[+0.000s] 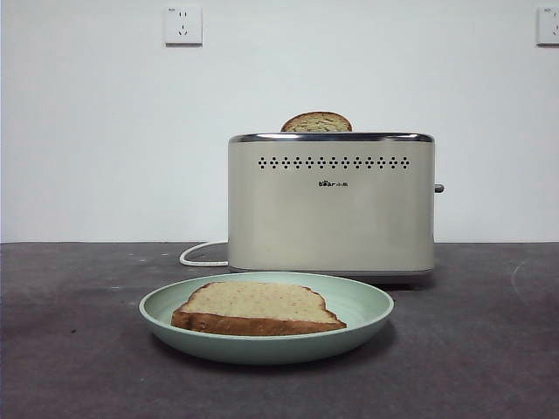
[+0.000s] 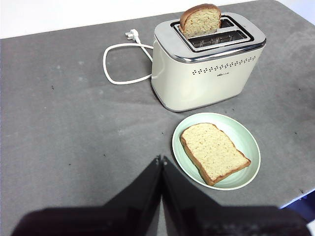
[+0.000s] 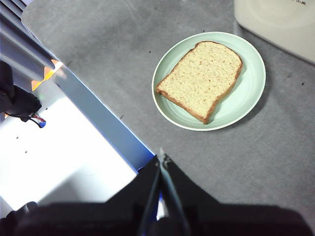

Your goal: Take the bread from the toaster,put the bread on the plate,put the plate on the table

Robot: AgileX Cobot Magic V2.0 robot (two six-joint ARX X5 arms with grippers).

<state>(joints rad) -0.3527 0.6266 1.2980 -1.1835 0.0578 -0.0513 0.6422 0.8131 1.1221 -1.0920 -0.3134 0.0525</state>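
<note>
My left claw (image 2: pixel 161 160) is pressed together and holds nothing; it hangs above bare table (image 2: pixel 64 128), apart from the plate (image 2: pixel 244 140). My right claw (image 3: pixel 161 158) is likewise pressed together and empty, poised over the table's edge, with the plate (image 3: pixel 248 93) a little way off from it.

The bread (image 1: pixel 256 308) lies flat inside the pale green plate (image 1: pixel 362 301), its crust dark along the side nearest the front camera. The plate rests on the table (image 1: pixel 70 349) just in front of the toaster (image 1: pixel 332 209), close but not touching as far as I can tell.

A second slice (image 1: pixel 316 122) stands upright in one of the toaster's slots, its domed top showing above the chrome rim. A white cord (image 2: pixel 115 61) loops across the table from the toaster's side and ends in a plug. On the wall behind, a socket (image 1: pixel 182 25) sits high up.
</note>
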